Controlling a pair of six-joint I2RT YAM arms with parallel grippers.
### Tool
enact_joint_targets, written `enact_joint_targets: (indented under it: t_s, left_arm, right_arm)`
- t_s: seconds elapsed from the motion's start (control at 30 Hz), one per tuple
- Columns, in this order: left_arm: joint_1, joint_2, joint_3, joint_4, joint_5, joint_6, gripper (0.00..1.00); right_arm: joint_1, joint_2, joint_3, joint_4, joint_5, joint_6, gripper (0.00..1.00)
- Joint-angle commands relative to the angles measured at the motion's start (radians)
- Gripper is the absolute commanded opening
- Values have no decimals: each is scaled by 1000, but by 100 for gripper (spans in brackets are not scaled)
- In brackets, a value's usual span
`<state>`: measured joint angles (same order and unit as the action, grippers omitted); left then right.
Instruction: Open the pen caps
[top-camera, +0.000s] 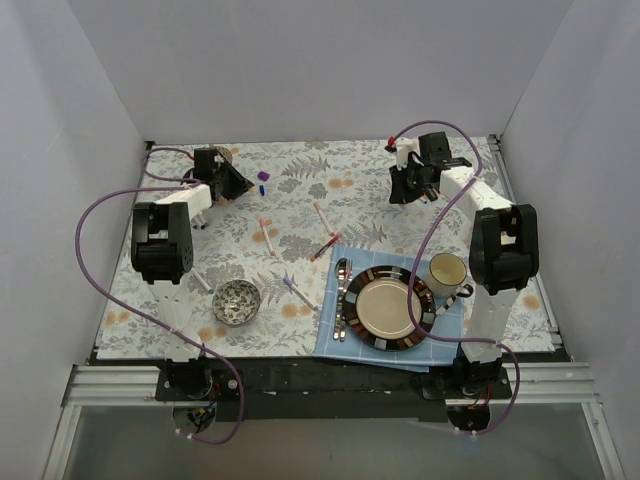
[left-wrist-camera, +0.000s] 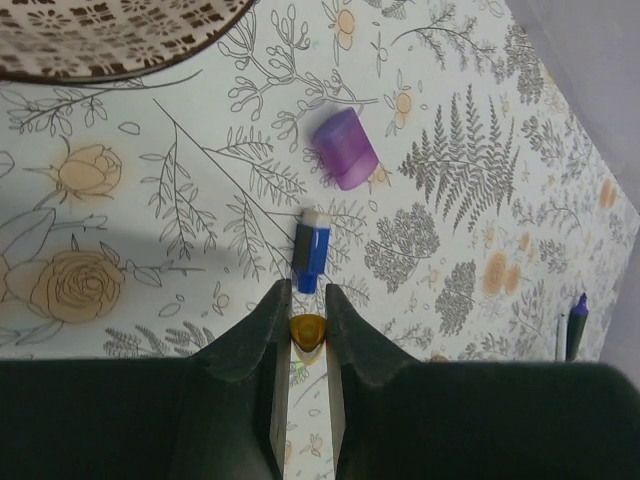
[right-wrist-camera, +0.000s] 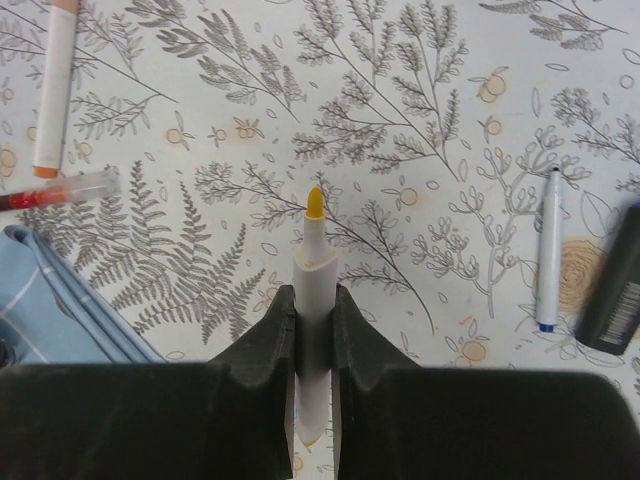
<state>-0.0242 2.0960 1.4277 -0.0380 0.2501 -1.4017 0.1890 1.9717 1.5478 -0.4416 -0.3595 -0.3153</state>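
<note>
My left gripper (left-wrist-camera: 302, 296) is shut on a small yellow cap (left-wrist-camera: 307, 333), held above the floral cloth at the far left (top-camera: 230, 184). Just beyond its fingertips lie a blue cap (left-wrist-camera: 312, 250) and a purple cap (left-wrist-camera: 346, 148); both show in the top view (top-camera: 263, 177). My right gripper (right-wrist-camera: 315, 296) is shut on a white pen (right-wrist-camera: 315, 275) whose bare yellow tip (right-wrist-camera: 314, 201) points forward; it is at the far right (top-camera: 409, 187). Several other white pens (top-camera: 268, 236) lie in the middle of the cloth.
An orange-ended pen (right-wrist-camera: 52, 90), a clear red pen (right-wrist-camera: 55, 189), a blue-tipped pen (right-wrist-camera: 546, 250) and a dark marker (right-wrist-camera: 614, 292) lie under the right wrist. A patterned bowl (top-camera: 237, 301), blue napkin (top-camera: 335, 340), plate (top-camera: 430, 300), cutlery (top-camera: 342, 295) and mug (top-camera: 448, 271) stand nearer.
</note>
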Motion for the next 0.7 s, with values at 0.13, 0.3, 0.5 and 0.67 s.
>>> enact_joint_targets:
  t_s: [0.13, 0.3, 0.5, 0.67]
  left_arm:
    - [-8, 88, 141, -88, -40, 61, 22]
    - [-8, 93, 172, -100, -34, 72, 33]
    - [-8, -16, 160, -103, -37, 108, 53]
    - [-8, -244, 65, -77, -26, 159, 69]
  right_arm:
    - [-8, 58, 38, 37, 224, -67, 9]
    - [-5, 121, 101, 32, 306, -97, 12]
    - [12, 176, 147, 56, 418, -128, 28]
    - [12, 178, 169, 55, 470, -142, 43]
